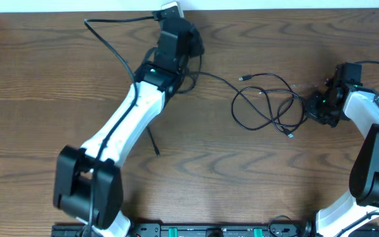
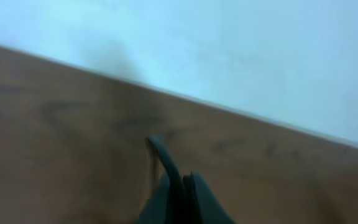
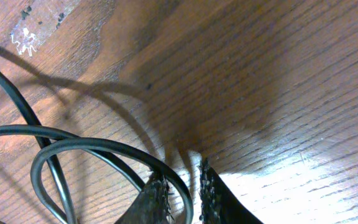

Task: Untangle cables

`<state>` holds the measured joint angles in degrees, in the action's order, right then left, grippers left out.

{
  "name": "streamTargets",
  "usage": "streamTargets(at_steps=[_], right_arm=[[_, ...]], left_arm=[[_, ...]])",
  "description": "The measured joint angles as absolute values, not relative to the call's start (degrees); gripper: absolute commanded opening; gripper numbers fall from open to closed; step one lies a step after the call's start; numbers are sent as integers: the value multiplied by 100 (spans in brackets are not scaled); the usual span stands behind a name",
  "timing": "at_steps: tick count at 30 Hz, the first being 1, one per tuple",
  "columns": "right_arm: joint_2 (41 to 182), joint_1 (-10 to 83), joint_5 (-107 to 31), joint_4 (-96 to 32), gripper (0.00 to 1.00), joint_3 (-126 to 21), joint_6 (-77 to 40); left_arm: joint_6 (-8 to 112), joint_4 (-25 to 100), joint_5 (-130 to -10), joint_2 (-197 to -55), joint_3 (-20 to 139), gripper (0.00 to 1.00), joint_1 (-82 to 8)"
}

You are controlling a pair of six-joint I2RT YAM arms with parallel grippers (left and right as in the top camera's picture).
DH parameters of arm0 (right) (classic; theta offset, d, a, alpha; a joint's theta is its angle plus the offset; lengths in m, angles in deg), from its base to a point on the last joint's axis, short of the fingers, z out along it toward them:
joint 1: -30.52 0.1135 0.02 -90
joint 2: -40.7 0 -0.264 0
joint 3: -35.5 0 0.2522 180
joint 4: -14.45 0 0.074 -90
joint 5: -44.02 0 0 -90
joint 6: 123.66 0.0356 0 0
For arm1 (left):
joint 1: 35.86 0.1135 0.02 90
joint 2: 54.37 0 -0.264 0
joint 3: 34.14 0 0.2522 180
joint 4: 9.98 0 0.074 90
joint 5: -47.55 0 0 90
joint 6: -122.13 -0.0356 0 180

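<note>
Hidden or unclear: the left wrist view is blurred throughout. The overhead view covers the left gripper (image 1: pixel 170 16) with its own wrist housing, and a small white piece (image 1: pixel 171 8) at its tip cannot be identified. The right arm is cut off by the frame edge. Whether the strands belong to one cord or several cannot be told. Left arm: stretched diagonally from the near left corner to the far edge of the wooden surface (image 1: pixel 45 99), with its tip just short of the pale wall (image 2: pixel 260 50). Its jaws are fully closed, with a black strand (image 2: pixel 164 157) arching up out of them in the left wrist view. Right arm: folded in from the right side, with the right gripper (image 1: pixel 311 108) pointing leftward at the tangle. Its jaws are nearly together but still open around a black loop (image 3: pixel 104 147) that runs down between the fingertips (image 3: pixel 159 198). Cables (image 1: pixel 268 105): thin, black and glossy, lying right of centre in overlapping loops that cross several times. One small plug end (image 1: pixel 244 78) lies at the tangle's upper left and another (image 1: pixel 290 135) at its lower right. A single strand leads left from the loops towards the left wrist. A further black line (image 1: pixel 110 39) curves over the far left of the surface and passes over the left arm.
</note>
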<state>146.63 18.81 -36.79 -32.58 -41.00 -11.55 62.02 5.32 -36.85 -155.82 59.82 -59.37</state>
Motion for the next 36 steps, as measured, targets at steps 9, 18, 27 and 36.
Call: streamTargets(at_steps=[9, 18, 27, 36], right_arm=[[14663, 1881, -3681, -3250, 18, -4098, -1157], [14663, 1886, -3690, -3245, 23, -4096, -1157], [14660, 1886, -3784, -2876, 31, -3927, -1161], [14649, 1888, -3775, -2806, 37, -3899, -1164]], left_arm=[[5804, 3935, -3022, -15490, 6002, 71, -5939], [6154, 5266, -1235, -15490, 5998, 61, -5784], [7469, 6151, -1908, -15490, 5958, 25, -5484], [7714, 5306, -3997, -15490, 5816, 98, -5486]])
